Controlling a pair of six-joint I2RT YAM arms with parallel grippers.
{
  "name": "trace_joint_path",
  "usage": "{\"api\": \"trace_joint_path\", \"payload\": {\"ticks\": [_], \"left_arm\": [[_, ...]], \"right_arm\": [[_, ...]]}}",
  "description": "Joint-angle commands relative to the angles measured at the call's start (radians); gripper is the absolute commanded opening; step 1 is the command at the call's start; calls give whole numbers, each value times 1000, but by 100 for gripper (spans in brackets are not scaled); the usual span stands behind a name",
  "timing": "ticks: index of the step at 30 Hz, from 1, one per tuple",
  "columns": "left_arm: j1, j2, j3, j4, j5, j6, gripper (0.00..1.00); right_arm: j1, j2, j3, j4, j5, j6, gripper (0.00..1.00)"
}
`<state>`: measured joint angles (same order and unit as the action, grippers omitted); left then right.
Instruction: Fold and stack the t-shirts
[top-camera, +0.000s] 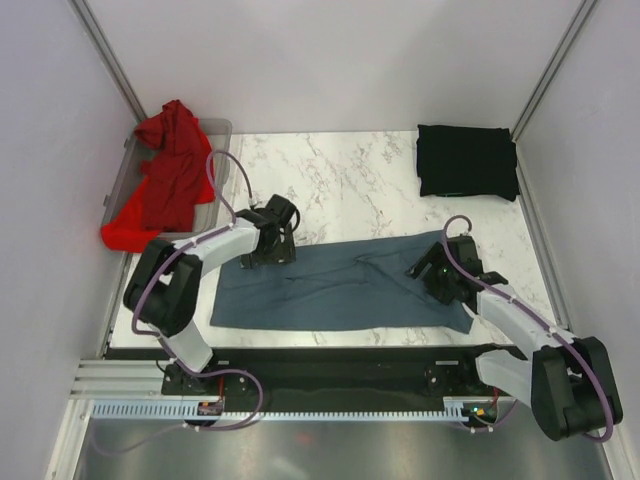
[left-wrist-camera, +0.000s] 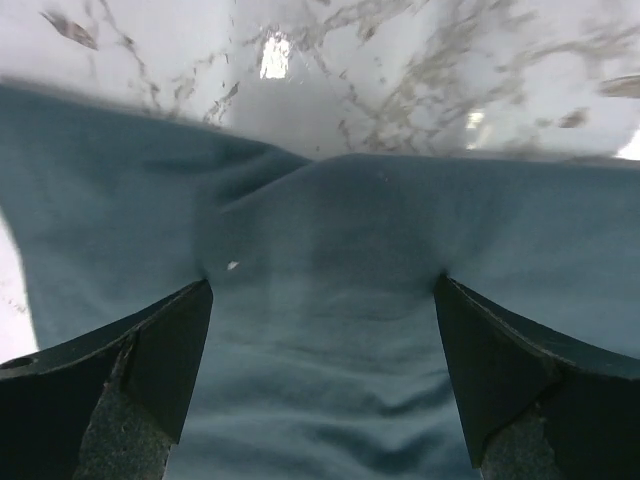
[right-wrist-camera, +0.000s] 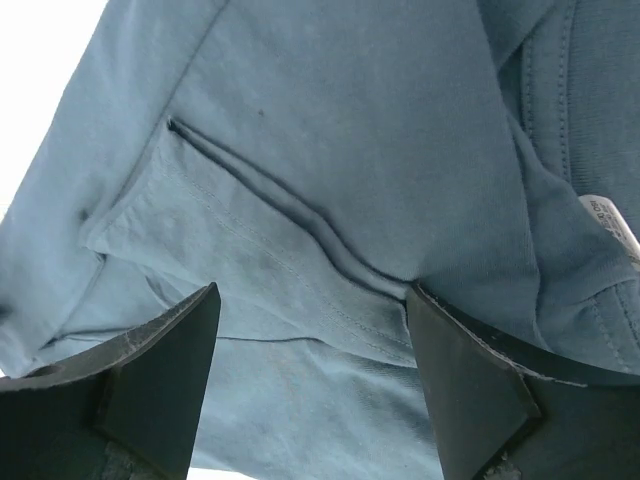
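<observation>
The slate blue-grey t-shirt (top-camera: 340, 285) lies in a long folded band across the middle of the marble table. My left gripper (top-camera: 268, 250) stands open over its far left edge, and cloth (left-wrist-camera: 350, 230) fills the gap between the spread fingers (left-wrist-camera: 150, 350). Over the shirt's right end my right gripper (top-camera: 430, 272) is open too, above a sleeve fold (right-wrist-camera: 300, 220), with nothing pinched between its fingers (right-wrist-camera: 480, 370). The black t-shirt (top-camera: 466, 160) lies folded at the back right. A bright red t-shirt (top-camera: 165, 175) hangs crumpled over the bin at the back left.
The clear plastic bin (top-camera: 218, 130) stands against the left wall under the red shirt. White walls with metal posts close in the table on the left, back and right. Bare marble (top-camera: 340, 180) shows behind the blue-grey shirt. A white label (right-wrist-camera: 610, 225) shows at the shirt's collar.
</observation>
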<state>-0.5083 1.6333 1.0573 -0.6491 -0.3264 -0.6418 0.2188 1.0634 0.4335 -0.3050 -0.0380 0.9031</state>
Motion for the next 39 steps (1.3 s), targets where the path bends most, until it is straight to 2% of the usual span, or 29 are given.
{"api": "trace_joint_path", "payload": {"ticks": [1,4,5,7,10,11,13,14,16,17,19,20,25,26,29,33,39], "left_arm": [[1,104,41,6,-17,33,99],[1,135,11,2,-22,25,99],[1,131,-6,5,-19,12,99],[1,88,-77,9,0,-31,99],[-18,22,-190,34,42,-96,97],[-33,-16,-212,39,46,-113,97],[-76,-45,-252,34,49,-143,97],[-87,-68,-263,29,65,-168,98],[-116,-87,-292,32,93,-197,98],[-127,-101,-298,34,124,-226,98],[-171,-108,-301,35,144,-255,98],[-185,-107,-298,40,171,-281,99],[-266,-89,-260,157,296,-369,100],[-280,-86,-246,160,308,-393,100],[-318,-102,-192,143,314,-424,100],[-352,-199,-136,88,293,-452,100],[-383,-378,-88,-44,159,-454,100]], "right_arm": [[16,85,-4,70,7,20,84],[17,209,62,96,32,-3,85],[16,302,111,118,29,-10,85],[20,401,157,205,-19,-16,85],[74,625,328,233,-72,-27,85],[106,741,449,225,-83,-39,85],[132,851,572,201,-123,-47,85],[148,953,702,187,-131,-53,84],[151,1108,839,121,-125,-64,84],[148,1159,982,92,-120,-79,84],[142,1304,1133,6,-118,-93,84],[137,1349,1278,-20,-119,-96,84],[126,1626,1718,-135,-131,-124,84],[123,1661,1839,-143,-137,-122,84],[105,1762,1990,-132,-149,-104,85],[85,1797,2015,12,-189,-86,86],[82,1730,2042,73,-348,-171,91]]}}
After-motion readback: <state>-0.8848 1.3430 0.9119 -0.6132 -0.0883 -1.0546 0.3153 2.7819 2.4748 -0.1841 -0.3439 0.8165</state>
